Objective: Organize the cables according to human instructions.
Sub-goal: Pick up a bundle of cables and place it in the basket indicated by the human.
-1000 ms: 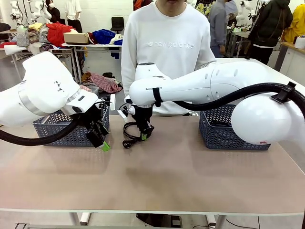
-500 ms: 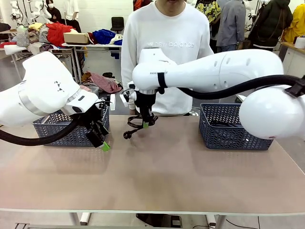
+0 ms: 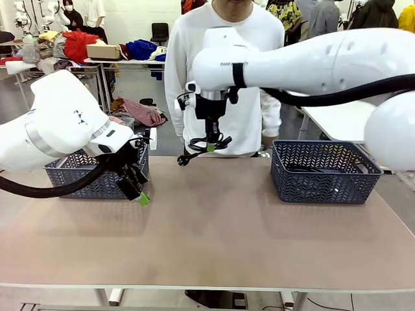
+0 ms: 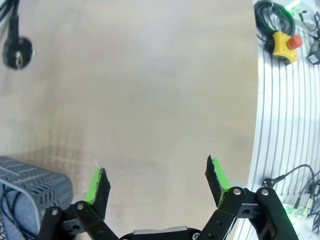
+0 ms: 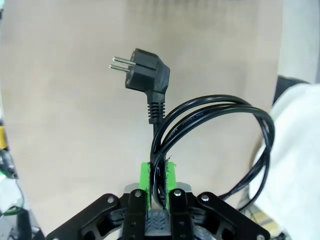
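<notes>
The right gripper (image 3: 211, 146) hangs above the far middle of the table (image 3: 214, 233), in front of the person (image 3: 224, 65) standing at the far side. Its jaws are pinched tight on a black cord (image 3: 206, 144), whose loops droop beside the green pads while the plug (image 3: 183, 159) dangles lower left, clear of the tabletop. In the right wrist view the cord (image 5: 210, 130) runs up between the two pads, loops out to the right and ends in a two-pin plug (image 5: 142, 70) pointing left above the fingers.

The left gripper (image 3: 139, 192) sits low over the left part of the table, just in front of the left basket (image 3: 78, 176). Its jaws are spread wide with nothing between them; the left wrist view shows bare tabletop between the fingertips (image 4: 99, 181), a corner of that basket (image 4: 27, 187) with a bit of cable inside, and the hanging plug (image 4: 17, 50) at the top left.

The right basket (image 3: 324, 172) stands on the right side of the table, with a dark cable (image 3: 299, 170) lying inside it at its left end.
</notes>
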You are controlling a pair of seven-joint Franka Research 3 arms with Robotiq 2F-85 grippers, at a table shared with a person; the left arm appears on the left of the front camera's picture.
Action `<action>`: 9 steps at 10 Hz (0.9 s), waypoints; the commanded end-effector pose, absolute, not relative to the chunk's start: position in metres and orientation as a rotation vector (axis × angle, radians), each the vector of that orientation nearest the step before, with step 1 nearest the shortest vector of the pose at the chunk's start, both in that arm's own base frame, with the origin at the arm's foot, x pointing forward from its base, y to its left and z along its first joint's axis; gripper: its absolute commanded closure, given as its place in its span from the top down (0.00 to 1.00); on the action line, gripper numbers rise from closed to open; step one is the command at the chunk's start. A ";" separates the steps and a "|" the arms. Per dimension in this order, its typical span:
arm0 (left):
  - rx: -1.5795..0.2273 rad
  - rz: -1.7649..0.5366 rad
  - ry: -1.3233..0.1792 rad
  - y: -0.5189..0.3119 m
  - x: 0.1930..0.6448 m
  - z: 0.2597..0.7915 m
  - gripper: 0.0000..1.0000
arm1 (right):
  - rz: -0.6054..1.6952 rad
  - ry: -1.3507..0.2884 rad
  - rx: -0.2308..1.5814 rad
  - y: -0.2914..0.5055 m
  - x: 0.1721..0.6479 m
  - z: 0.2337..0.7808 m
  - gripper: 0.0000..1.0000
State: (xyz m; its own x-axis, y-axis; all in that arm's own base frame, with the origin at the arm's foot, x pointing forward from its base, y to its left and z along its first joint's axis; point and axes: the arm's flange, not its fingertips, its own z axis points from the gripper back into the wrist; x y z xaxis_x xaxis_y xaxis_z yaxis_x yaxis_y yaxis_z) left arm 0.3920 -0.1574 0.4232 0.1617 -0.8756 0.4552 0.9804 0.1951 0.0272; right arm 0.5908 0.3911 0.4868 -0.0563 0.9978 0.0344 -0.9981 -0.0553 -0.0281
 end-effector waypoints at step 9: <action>-0.308 -1.349 -0.408 -0.155 0.391 0.424 1.00 | 1.281 -0.157 -0.110 0.231 0.508 0.548 0.00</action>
